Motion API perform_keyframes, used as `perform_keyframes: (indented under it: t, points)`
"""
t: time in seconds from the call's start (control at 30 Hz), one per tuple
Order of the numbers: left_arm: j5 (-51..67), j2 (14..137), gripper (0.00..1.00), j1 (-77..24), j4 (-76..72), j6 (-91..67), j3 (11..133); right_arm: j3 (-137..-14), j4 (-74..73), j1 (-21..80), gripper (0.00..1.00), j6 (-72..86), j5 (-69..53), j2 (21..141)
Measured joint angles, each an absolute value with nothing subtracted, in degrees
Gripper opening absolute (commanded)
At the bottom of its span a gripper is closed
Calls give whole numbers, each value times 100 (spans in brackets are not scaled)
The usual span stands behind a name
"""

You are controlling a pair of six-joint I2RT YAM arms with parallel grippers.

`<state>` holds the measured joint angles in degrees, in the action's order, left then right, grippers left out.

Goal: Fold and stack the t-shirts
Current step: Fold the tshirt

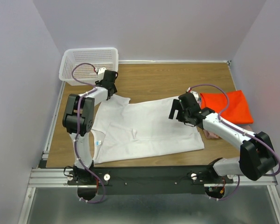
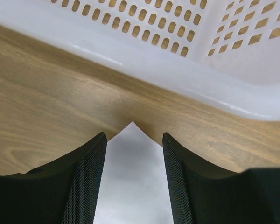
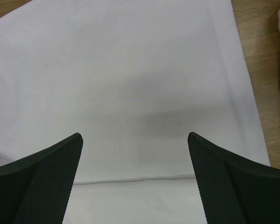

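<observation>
A white plastic basket (image 1: 88,50) with rows of slotted holes stands upright at the far left corner of the wooden tabletop (image 1: 177,79). Up close, its glossy lower wall (image 2: 177,70) meets the brown wood grain (image 2: 46,93).

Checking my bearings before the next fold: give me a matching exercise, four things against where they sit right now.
1 white t-shirt
2 orange shirt
3 basket
4 left fingers

A far-left corner
B astride a white cloth corner
C spread flat in the middle
D folded, right side

Pairs: 1-C, 2-D, 3-A, 4-B
</observation>
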<state>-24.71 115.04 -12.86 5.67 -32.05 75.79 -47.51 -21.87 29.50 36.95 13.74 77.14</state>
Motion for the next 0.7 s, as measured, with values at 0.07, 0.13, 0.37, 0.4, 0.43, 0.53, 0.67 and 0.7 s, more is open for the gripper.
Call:
perform_keyframes:
  t: [0.07, 0.13, 0.37, 0.4, 0.43, 0.53, 0.67, 0.7]
  points:
    - [-2469, 11616, 60, -1286, 716, -3232, 7736, -4751, -2185, 2950, 100, 3693, 1376, 7714]
    - [-2469, 11705, 60, -1286, 882, -3251, 7852, -4751, -2185, 2939, 100, 3684, 1378, 7714]
    - [-2469, 11782, 61, -1286, 1376, -3343, 7942, -4751, -2185, 2912, 100, 3645, 1385, 7712]
    - [-2469, 11791, 61, -1286, 1413, -3345, 7961, -4751, -2185, 2912, 100, 3640, 1382, 7710]
    - [-2469, 11826, 61, -1286, 1514, -3352, 8051, -4751, -2185, 2912, 100, 3636, 1382, 7701]
    - [-2469, 11998, 61, -1286, 1695, -3371, 8348, -4751, -2185, 2912, 100, 3632, 1385, 7603]
    - [-2462, 12088, 61, -1286, 1874, -3371, 8534, -4751, -2185, 2891, 100, 3614, 1393, 7426]
    - [-2462, 12103, 58, -1286, 1922, -3369, 8571, -4751, -2185, 2884, 100, 3605, 1411, 7378]
